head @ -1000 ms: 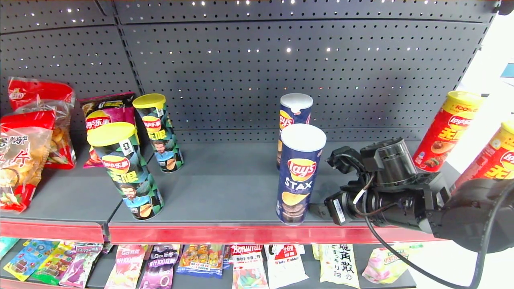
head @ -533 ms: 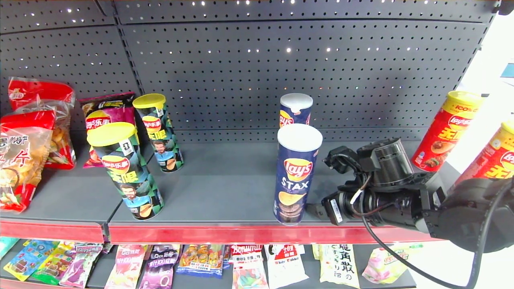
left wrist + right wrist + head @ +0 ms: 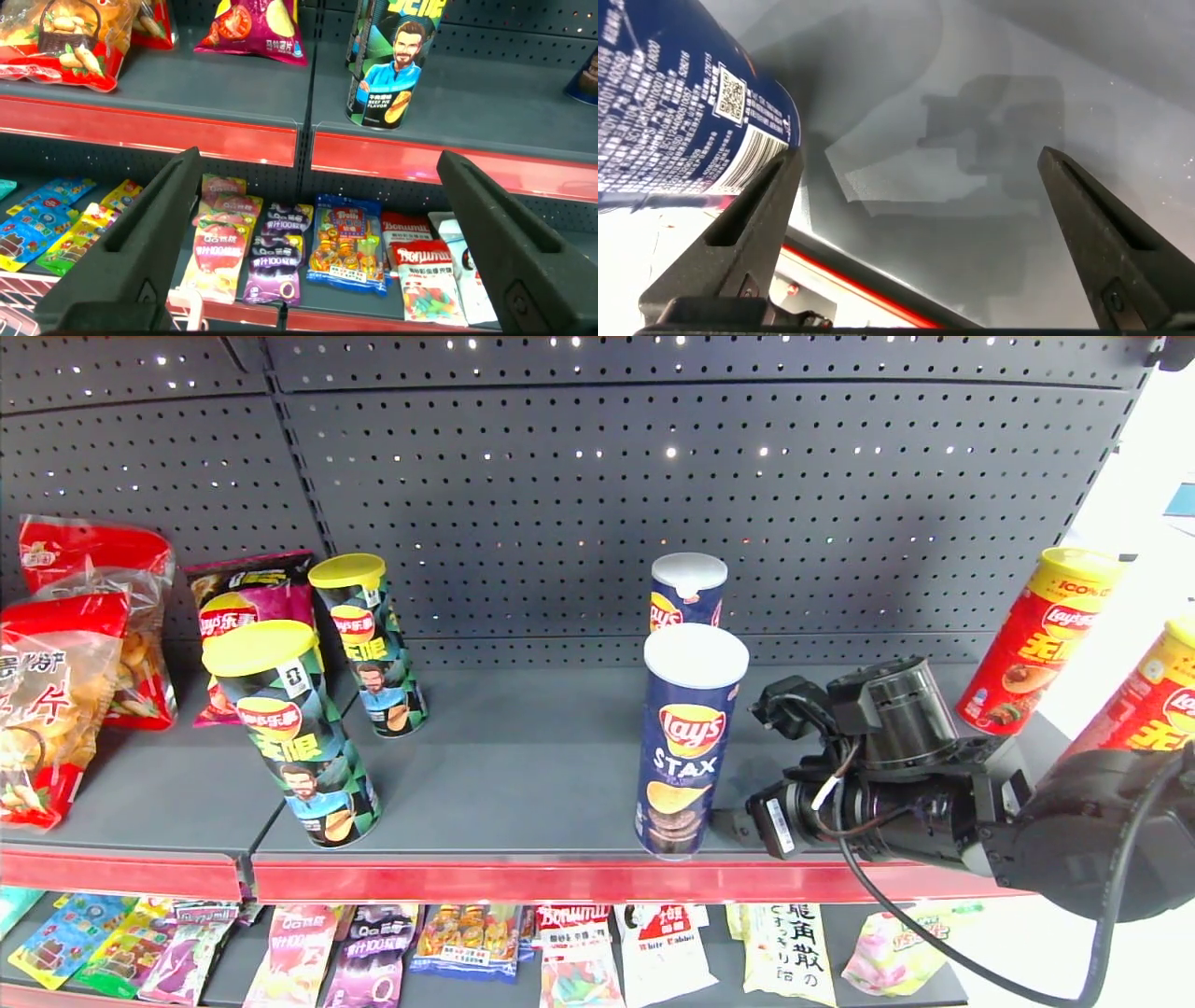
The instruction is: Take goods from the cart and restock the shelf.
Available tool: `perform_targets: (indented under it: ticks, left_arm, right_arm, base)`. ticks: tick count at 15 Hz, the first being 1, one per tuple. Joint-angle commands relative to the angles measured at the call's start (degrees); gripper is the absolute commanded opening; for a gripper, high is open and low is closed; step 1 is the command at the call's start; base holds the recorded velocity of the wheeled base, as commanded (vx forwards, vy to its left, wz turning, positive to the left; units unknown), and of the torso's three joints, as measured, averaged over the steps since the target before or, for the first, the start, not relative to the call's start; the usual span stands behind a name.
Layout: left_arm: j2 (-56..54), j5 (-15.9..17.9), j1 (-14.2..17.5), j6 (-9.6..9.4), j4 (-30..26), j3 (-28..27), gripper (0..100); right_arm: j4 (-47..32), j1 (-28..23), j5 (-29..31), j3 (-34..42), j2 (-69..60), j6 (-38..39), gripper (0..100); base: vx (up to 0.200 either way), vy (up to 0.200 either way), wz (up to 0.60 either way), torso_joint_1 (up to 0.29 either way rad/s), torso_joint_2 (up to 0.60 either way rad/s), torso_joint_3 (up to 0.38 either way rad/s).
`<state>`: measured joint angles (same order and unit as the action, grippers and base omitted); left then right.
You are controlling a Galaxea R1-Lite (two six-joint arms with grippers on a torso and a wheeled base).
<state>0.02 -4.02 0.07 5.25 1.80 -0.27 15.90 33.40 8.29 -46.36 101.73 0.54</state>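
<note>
The dark blue cardboard chip can with white lid (image 3: 692, 747) stands upright at the front edge of the grey metal shelf (image 3: 523, 770), in the centre of the frame. Just right of it, the right gripper (image 3: 920, 159) is wide open and empty. The left gripper (image 3: 320, 159) is also open and empty.

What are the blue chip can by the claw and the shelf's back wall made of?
Blue chip can: probably a cardboard tube, glossy printed wrap, pale plastic-looking lid. Back wall: seemingly painted metal, matte dark grey, punched with regular holes.
</note>
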Motion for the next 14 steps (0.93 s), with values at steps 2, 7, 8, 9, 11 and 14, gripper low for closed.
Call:
perform_targets:
  ticks: [2, 7, 8, 9, 11, 14]
  left_arm:
    - [0.0, 0.0, 0.0, 0.02, 0.0, 0.0, 100]
    - [0.0, 0.0, 0.0, -0.07, 0.0, 0.0, 100]
    - [0.0, 0.0, 0.0, 0.02, 0.0, 0.0, 100]
    - [0.0, 0.0, 0.0, -0.07, 0.0, 0.1, 100]
    - [0.0, 0.0, 0.0, -0.07, 0.0, 0.0, 100]
    - [0.0, 0.0, 0.0, 0.02, 0.0, 0.1, 100]
  right_arm:
    - [0.0, 0.1, 0.0, -0.4, 0.0, 0.0, 100]
    - [0.0, 0.1, 0.0, -1.0, 0.3, 0.0, 100]
    - [0.0, 0.1, 0.0, -1.0, 0.3, 0.0, 100]
    - [0.0, 0.1, 0.0, -1.0, 0.4, 0.0, 100]
    - [0.0, 0.2, 0.0, -1.0, 0.4, 0.0, 100]
    - [0.0, 0.0, 0.0, -0.5, 0.0, 0.2, 100]
  base:
    - [0.000, 0.000, 0.00, 0.000, 0.00, 0.000]
    - [0.000, 0.000, 0.00, 0.000, 0.00, 0.000]
    - [0.000, 0.000, 0.00, 0.000, 0.00, 0.000]
    - [0.000, 0.000, 0.00, 0.000, 0.00, 0.000]
    - [0.000, 0.000, 0.00, 0.000, 0.00, 0.000]
    - [0.000, 0.000, 0.00, 0.000, 0.00, 0.000]
